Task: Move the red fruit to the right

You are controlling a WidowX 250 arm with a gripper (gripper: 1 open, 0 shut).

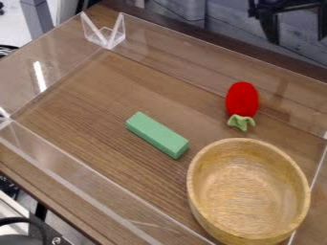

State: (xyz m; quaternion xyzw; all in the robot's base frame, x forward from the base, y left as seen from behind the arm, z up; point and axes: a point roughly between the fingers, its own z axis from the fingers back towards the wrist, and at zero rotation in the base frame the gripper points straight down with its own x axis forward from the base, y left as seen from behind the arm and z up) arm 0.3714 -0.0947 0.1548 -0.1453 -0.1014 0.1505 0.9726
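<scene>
Jaws stand spread wide at the far right edge of the tabletop, up at the top of the view, with nothing between them; only the two dark fingers and a bit of the black body above them show, cut off by the frame. The gripper hangs well clear of everything on the wood.

Nearest, at the near right corner, sits a round wooden bowl, light in colour, upright, its hollow bare. Its rim reaches almost to the right edge. Just left of it and a little farther back lies a green block, flat on the wood near the middle, its long side running slantwise from far left to near right. Block and bowl lie near each other but do not touch.

Beyond the bowl, on the right half of the tabletop, lies the fruit: matte red, with its green leafy cap pointing toward the bowl. It lies just past the bowl's far rim; whether cap and rim touch I cannot tell. It is well apart from the block and well below the gripper.

Clear plastic walls ring the wood. At the far left corner a folded clear plastic piece stands up from the wall.
</scene>
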